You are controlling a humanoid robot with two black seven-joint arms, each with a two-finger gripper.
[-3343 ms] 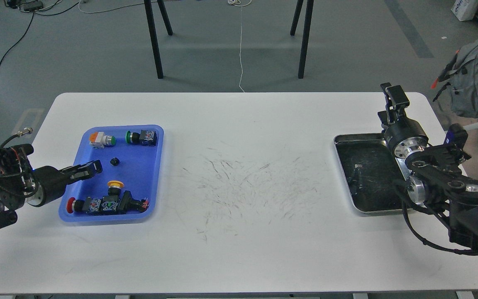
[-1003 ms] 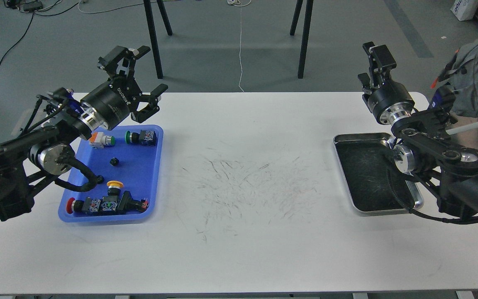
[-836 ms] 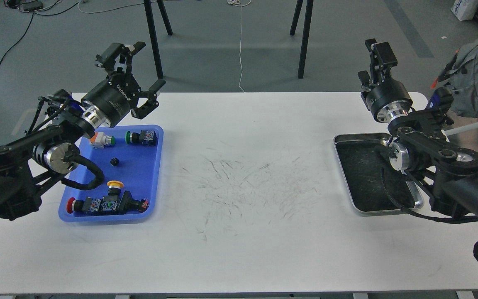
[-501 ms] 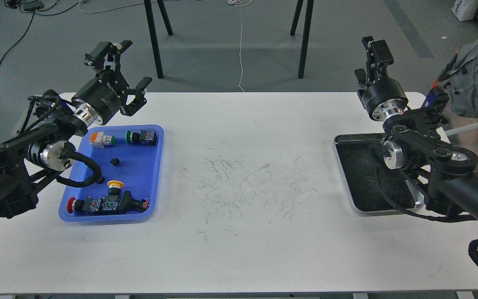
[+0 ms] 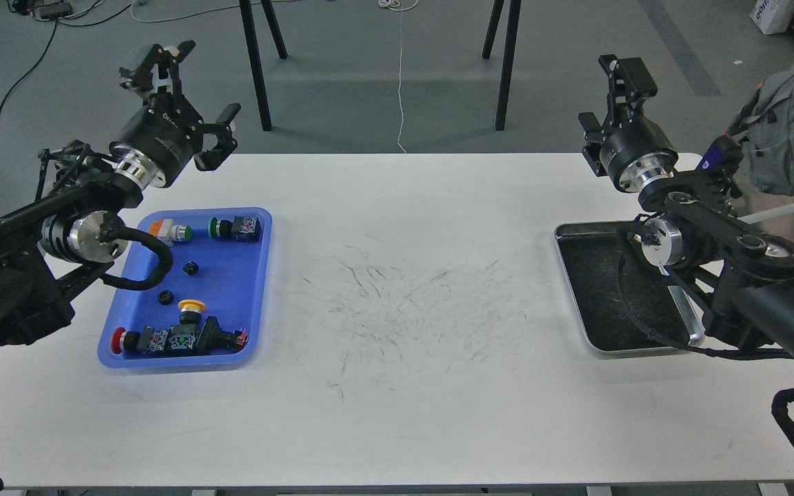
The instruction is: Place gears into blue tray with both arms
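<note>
Hovering high over the desk's [image 5: 397,386] far left corner, the left gripper [image 5: 187,96] is angling up and away, its fingers [image 5: 221,134] splayed wide and carrying nothing. Its arm is sweeping in from the left edge, elbow bent beside the blue tray [image 5: 249,348]. Over on the other side, the right gripper [image 5: 617,93] is pointing up past the desk's far right corner, above the silver tray [image 5: 566,238], forearm rising steeply from the right edge; its fingers are parted wide and holding nothing. Both gears are lying inside the blue tray: one gear [image 5: 191,267] near the middle, the other gear [image 5: 163,297] toward the left wall, just beside the yellow-capped switch [image 5: 191,308]. More switches are sitting along the tray's far and near ends.
</note>
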